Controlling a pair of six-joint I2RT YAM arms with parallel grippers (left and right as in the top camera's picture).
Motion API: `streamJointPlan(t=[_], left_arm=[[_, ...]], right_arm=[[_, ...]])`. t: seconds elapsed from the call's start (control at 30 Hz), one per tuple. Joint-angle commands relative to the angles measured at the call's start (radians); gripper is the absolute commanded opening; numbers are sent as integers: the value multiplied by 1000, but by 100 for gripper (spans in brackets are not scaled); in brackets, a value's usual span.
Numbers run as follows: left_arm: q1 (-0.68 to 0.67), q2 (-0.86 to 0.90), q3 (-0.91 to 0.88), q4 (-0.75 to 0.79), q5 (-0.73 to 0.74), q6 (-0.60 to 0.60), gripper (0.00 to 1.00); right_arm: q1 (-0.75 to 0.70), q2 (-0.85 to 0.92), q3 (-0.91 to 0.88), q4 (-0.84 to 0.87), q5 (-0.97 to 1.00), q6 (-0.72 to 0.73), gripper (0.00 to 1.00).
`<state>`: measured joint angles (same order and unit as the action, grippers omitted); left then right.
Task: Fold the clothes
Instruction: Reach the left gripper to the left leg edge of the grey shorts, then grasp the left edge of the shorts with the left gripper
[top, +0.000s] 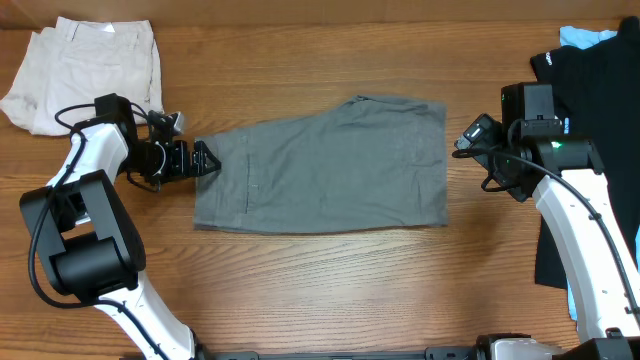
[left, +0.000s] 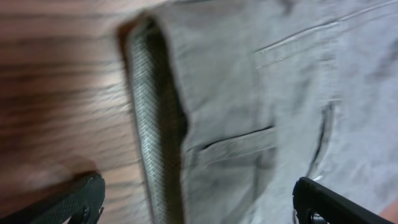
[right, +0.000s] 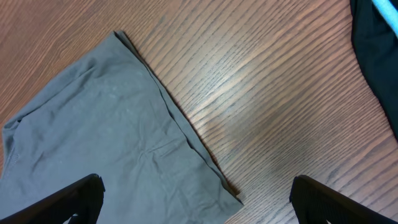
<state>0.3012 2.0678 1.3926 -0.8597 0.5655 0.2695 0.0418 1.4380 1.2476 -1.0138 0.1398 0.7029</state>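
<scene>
Two arms show on my screens, and both sets of jaws stand wide apart with nothing between them. The grey shorts (top: 325, 165) lie spread flat in the middle of the table (top: 330, 290), with the waistband end toward my left arm and the leg hems toward my right.

The left end effector (top: 205, 158) sits at the waistband edge and points mostly downward. Its wrist camera looks down on the waistband's open mouth, a pocket welt and a seam, but the blur keeps me from telling whether a fingertip touches the cloth.

The right end effector (top: 468, 135) hangs just beside the hem edge, over bare wood. In its wrist view the hem corner lies at the lower middle between the fingers, apart from both.

The cream shorts (top: 85, 70) lie crumpled at the far left corner. A black garment (top: 590, 80) is draped along the right edge, with a light-blue garment (top: 585, 37) showing beside it.
</scene>
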Motion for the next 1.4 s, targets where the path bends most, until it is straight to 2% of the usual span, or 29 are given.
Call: streamJointPlan(t=[0.0, 0.53, 0.67, 0.7, 0.73, 1.1, 1.17, 1.2, 1.23, 1.33, 1.37], left_arm=[[-26, 81, -17, 0, 27, 45, 100], [-87, 122, -19, -7, -45, 45, 100], [-87, 122, -19, -7, -45, 45, 89], [-87, 122, -19, -7, -45, 45, 90], [-87, 122, -19, -7, -45, 45, 100], [-87, 122, -19, -1, -50, 30, 100], [-87, 122, -19, 1, -60, 30, 61], [-87, 122, -19, 1, -66, 30, 45], [-87, 122, -19, 1, -72, 25, 35], [-87, 122, -19, 1, -86, 6, 19], [-87, 122, -19, 1, -87, 3, 9]], right_arm=[[2, -21, 5, 3, 14, 5, 100], [2, -21, 5, 3, -13, 4, 100], [2, -21, 5, 2, -13, 4, 100], [2, -21, 5, 2, -13, 4, 100], [2, -21, 5, 2, -13, 4, 100], [2, -21, 5, 3, -13, 4, 100], [2, -21, 5, 3, -13, 4, 100], [2, -21, 5, 3, -13, 4, 100], [2, -21, 5, 3, -13, 4, 100], [2, -21, 5, 3, -13, 4, 100], [2, -21, 5, 3, -13, 4, 100]])
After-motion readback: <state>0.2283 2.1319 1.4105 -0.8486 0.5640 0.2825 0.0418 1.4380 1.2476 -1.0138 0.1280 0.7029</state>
